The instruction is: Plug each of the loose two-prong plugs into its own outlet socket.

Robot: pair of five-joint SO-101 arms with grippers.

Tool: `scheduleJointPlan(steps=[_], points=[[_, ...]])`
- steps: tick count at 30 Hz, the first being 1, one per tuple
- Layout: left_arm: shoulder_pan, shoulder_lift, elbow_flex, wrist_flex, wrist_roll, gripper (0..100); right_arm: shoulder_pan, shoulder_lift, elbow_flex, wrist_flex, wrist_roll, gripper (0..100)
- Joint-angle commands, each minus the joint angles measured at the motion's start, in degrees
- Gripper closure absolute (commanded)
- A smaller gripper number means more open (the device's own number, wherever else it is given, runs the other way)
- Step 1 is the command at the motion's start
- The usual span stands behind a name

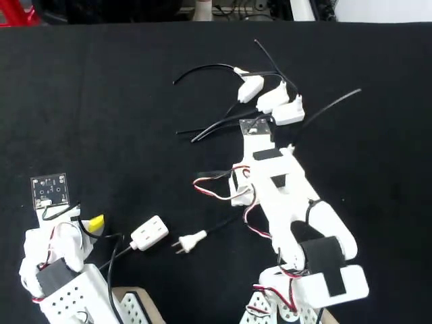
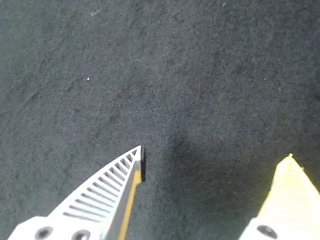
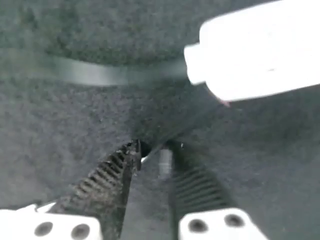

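Observation:
A white outlet socket (image 1: pixel 149 233) lies at the near left of the black cloth, with one white two-prong plug (image 1: pixel 191 241) loose just to its right, prongs towards it. Three more white sockets (image 1: pixel 273 100) lie bunched at the far middle, their black cords trailing left. My right gripper (image 1: pixel 260 123) sits right below that bunch. In its wrist view its dark fingers (image 3: pixel 117 170) are closed together on a thin grey cord (image 3: pixel 165 162), and a white socket (image 3: pixel 260 55) lies just past the tips. My left gripper (image 2: pixel 212 155) is open over bare cloth, left of the socket.
Loose black cords (image 1: pixel 209 128) spread across the far middle. The right arm's own red and white wires (image 1: pixel 223 192) hang near the table's centre. The cloth's far edge (image 1: pixel 216 21) runs along the back.

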Motion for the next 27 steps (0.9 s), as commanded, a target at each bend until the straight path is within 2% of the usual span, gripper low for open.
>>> scheduleJointPlan(steps=[1, 9, 15, 21, 27], points=[[0.6, -0.5, -0.1, -0.9, -0.4, 60, 0.0, 0.1, -2.9, 1.1, 0.3, 98.6], [0.6, -0.5, -0.1, -0.9, -0.4, 60, -0.4, 0.1, -16.6, 16.3, 2.8, 98.6], [0.6, -0.5, -0.1, -0.8, -0.4, 60, -2.0, 0.7, -26.9, 17.5, 6.0, 98.6], [0.6, -0.5, -0.2, -0.8, -0.4, 60, -11.0, 0.8, -32.0, 15.0, 15.5, 98.6], [0.6, -0.5, -0.2, -0.8, -0.4, 60, -16.0, 4.4, -31.0, 1.8, 25.3, 98.6]])
